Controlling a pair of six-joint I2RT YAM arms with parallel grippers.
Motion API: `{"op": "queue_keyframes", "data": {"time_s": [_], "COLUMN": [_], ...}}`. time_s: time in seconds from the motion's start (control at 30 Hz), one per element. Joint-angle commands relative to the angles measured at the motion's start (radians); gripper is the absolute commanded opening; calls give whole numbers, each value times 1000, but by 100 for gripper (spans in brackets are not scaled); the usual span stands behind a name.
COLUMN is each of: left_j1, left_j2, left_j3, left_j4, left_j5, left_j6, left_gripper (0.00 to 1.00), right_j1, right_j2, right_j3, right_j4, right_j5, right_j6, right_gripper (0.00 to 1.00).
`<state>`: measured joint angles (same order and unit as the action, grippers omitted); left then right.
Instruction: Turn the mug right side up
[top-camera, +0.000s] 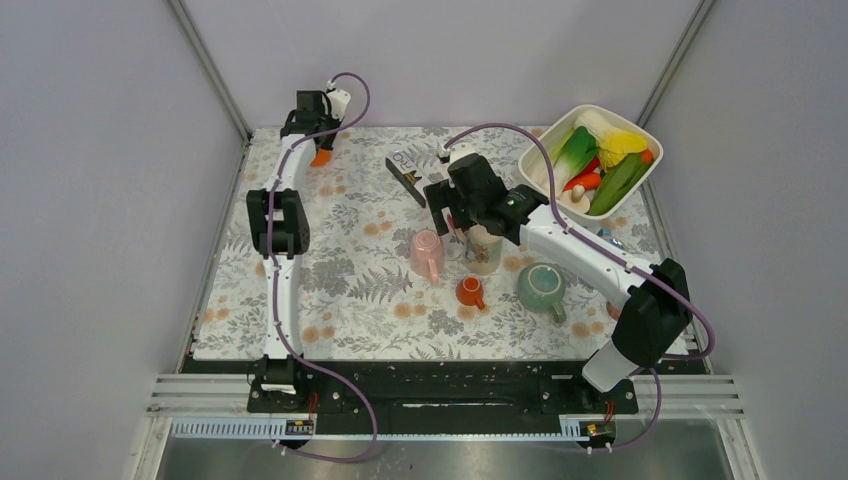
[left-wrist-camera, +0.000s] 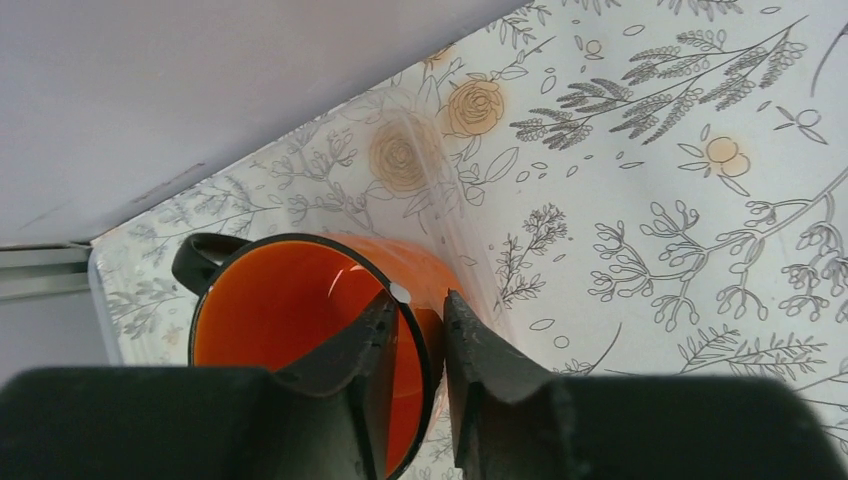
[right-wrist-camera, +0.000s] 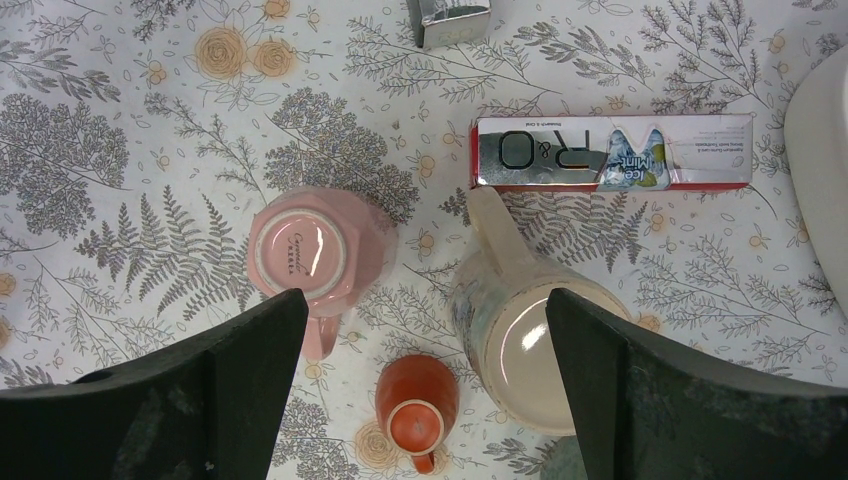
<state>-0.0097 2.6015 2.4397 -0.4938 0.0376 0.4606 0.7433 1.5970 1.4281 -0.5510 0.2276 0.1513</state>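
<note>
An orange mug (left-wrist-camera: 280, 310) with a black rim and handle lies tilted on its side at the table's far left corner, its mouth facing the left wrist camera. My left gripper (left-wrist-camera: 420, 300) is shut on its wall, one finger inside the rim and one outside. From above, the mug (top-camera: 321, 156) shows as an orange patch under the left gripper (top-camera: 318, 140). My right gripper (right-wrist-camera: 425, 310) hangs open over the middle of the table (top-camera: 340, 290), holding nothing.
Under the right gripper (top-camera: 450, 215) stand an upside-down pink mug (right-wrist-camera: 310, 255), cream mug (right-wrist-camera: 525, 350) and small orange cup (right-wrist-camera: 417, 400). A green mug (top-camera: 541, 287) sits to their right. A toothpaste box (right-wrist-camera: 612, 152) lies behind. A white bowl (top-camera: 598, 108) of vegetables sits far right.
</note>
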Motion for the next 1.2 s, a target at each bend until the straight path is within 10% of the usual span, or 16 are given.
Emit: {"op": "queue_keyframes", "data": {"time_s": [0.0, 0.13, 0.43, 0.97, 1.17], "left_j1": [41, 54, 150, 141, 140], "left_j2": [-52, -89, -101, -123, -125], "left_j3": [-10, -31, 10, -21, -24], "left_j4": [-30, -33, -96, -179, -139], "left_j5": [125, 215, 593, 648, 595], "left_j6": [13, 69, 142, 285, 272], "left_gripper": [18, 0, 0, 0, 39], "right_j1": [-8, -8, -7, -8, -7], "right_j2": [-35, -30, -26, -4, -8], "right_j3": [5, 8, 15, 20, 18], "right_j4": [3, 1, -14, -20, -25], "right_j5": [39, 38, 40, 21, 14], "right_j6": [-22, -24, -40, -37, -34], "right_gripper": [99, 99, 99, 99, 99]}}
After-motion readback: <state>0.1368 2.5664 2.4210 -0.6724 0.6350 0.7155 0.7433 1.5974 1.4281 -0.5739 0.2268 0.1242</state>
